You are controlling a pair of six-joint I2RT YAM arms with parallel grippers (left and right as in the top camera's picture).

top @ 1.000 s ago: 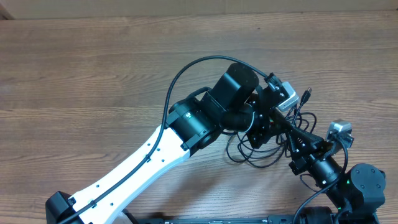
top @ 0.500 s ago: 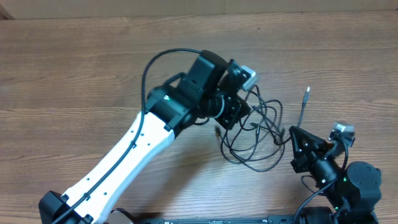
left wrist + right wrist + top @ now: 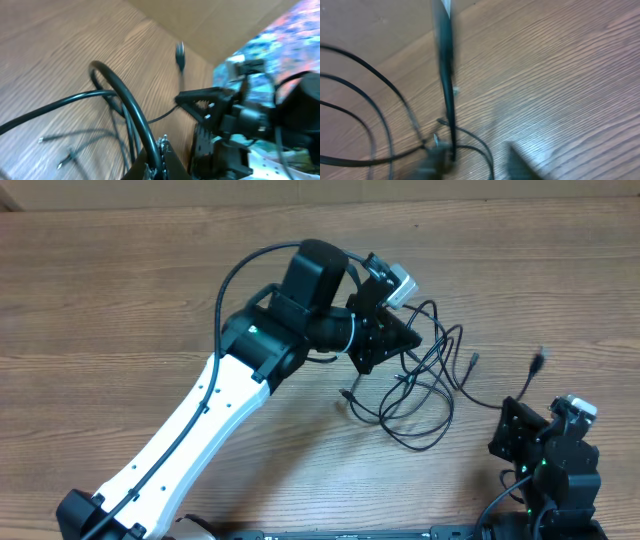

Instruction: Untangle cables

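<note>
Cables (image 3: 425,385) lie as a loose snarl of thin black loops on the wooden table (image 3: 120,280), right of centre in your overhead view, between the two arms. Your left claw (image 3: 408,342) is at the upper left edge of the snarl, pressed together and pinching part of it, so several loops fan out from its tip toward the right and toward the near edge. You cannot tell how much of the bundle is lifted off the wood there. One small plug (image 3: 347,394) sits just below that claw, a second plug (image 3: 473,361) is at the right side of the loops, and a third plug (image 3: 540,360) is farther right on a single thin line that runs down toward your right claw (image 3: 505,428). That claw is low at the right, apart from the main snarl. Its wrist view is badly blurred, but the two fingers (image 3: 520,162) show as dark shapes spread apart, with one cord (image 3: 446,75) running straight up the frame from near the left finger and more loops curving off at the left. The blur hides whether that cord touches a finger. From the left wrist, a strand (image 3: 125,105) arcs up from the claw's tip over the wood.
</note>
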